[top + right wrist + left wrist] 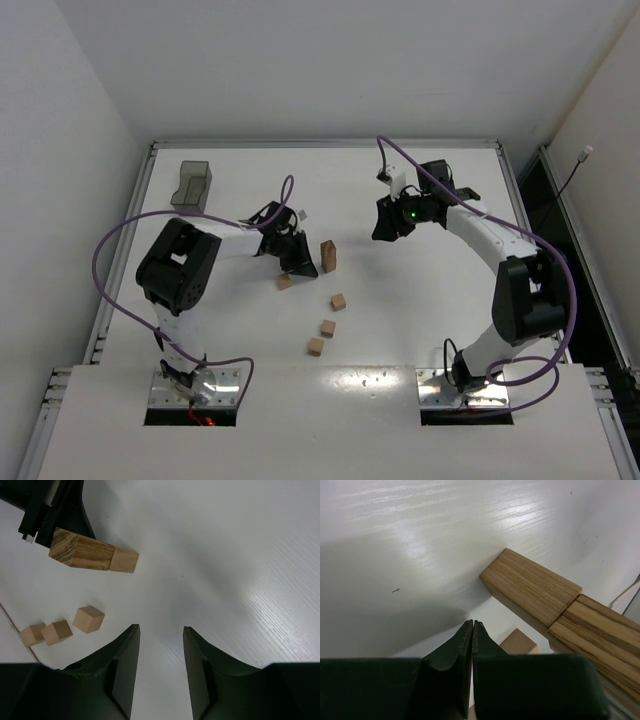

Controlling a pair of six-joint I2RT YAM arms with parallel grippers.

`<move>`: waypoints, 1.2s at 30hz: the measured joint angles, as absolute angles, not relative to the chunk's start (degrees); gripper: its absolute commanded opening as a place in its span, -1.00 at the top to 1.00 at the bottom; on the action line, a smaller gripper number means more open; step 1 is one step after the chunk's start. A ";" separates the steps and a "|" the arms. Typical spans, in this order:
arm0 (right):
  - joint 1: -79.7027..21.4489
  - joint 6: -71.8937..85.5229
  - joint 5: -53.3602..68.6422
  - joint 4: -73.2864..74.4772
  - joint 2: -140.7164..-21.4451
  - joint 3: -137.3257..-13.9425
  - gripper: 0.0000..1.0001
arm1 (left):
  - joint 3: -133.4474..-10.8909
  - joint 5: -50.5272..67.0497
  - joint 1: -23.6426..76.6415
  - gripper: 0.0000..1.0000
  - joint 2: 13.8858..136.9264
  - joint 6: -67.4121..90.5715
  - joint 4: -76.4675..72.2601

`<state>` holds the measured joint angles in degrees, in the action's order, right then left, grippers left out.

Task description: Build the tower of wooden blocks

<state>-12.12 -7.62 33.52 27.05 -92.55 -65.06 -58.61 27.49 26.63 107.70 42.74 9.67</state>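
- Jaws of the left gripper (302, 262) were shut on nothing, just beside the tower (328, 256), near the middle of the desk (440, 320).
- Jaws of the right gripper (388, 222) stood part open and empty.
- Four loose wood blocks (338, 301) lay toward the near edge.
- Likely best: draw the left gripper away without brushing the tower, then grasp a block squarely.
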 measured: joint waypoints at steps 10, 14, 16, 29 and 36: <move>-12.12 -7.62 33.52 27.05 -92.55 -65.06 0.27 | -58.65 28.73 26.57 1.00 109.30 43.22 8.56; -12.12 -7.62 33.52 27.05 -92.55 -65.06 0.27 | -59.13 29.43 26.41 1.00 109.91 43.62 8.08; -12.12 -7.62 33.52 27.09 -92.55 -65.06 0.27 | -59.46 29.45 26.22 1.00 110.21 43.59 7.90; -12.12 -7.62 33.56 27.09 -92.86 -65.06 0.27 | -61.06 30.70 24.91 1.00 111.94 43.72 6.76; -12.12 -7.62 34.00 27.09 -93.67 -65.06 0.27 | -61.45 31.35 24.73 1.00 112.51 43.68 6.37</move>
<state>-12.12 -7.62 34.00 27.09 -93.67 -65.06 -61.45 31.35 24.73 112.51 43.68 6.37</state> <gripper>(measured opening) 0.367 0.001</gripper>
